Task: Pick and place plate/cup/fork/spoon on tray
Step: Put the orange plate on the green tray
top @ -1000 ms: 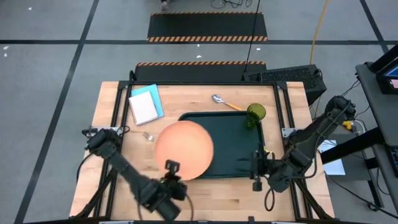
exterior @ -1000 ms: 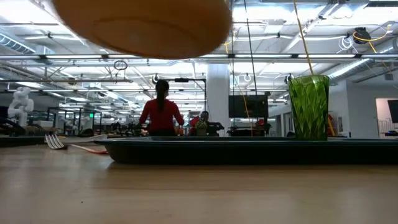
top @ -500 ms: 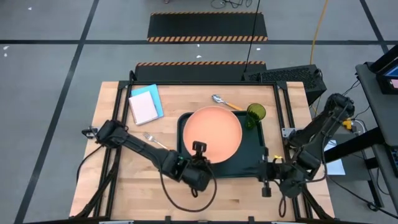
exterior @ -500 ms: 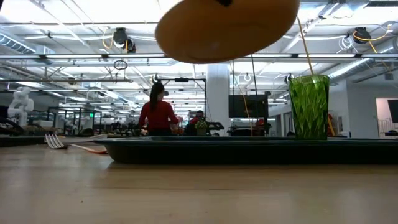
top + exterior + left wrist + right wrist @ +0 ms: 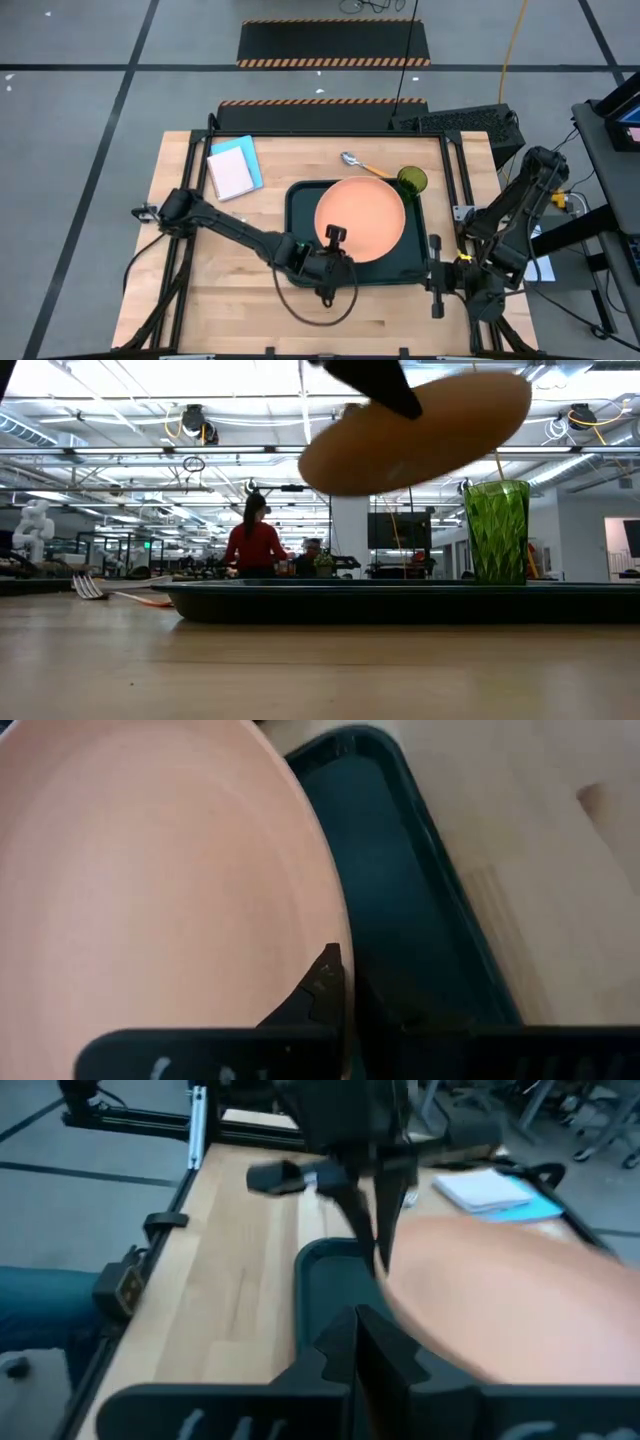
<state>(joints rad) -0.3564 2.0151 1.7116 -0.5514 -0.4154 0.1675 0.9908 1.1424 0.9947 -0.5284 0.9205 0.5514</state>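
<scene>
Left end effector (image 5: pixel 334 237) is clenched on the near rim of the plate (image 5: pixel 360 219) and holds it tilted above the tray (image 5: pixel 300 262); in the low view the plate is clear of the tray floor, so placement is not yet complete. Right end effector (image 5: pixel 437 296) is clenched on nothing, parked over the surface (image 5: pixel 210 300) off the tray's right near corner.

Status, est.:
- Cup (image 5: pixel 411 181): upright at tray's far right corner; appears to stand in the tray. Done.
- Plate: over tray, not set down. In progress.
- Spoon (image 5: pixel 361 164): on surface beyond tray's far edge. Pending.
- Fork (image 5: pixel 115 593): on surface left of tray, per low view. Pending.

Blue-and-white notebook (image 5: pixel 234 167) lies at far left. No legible brands, labels or writing.
</scene>
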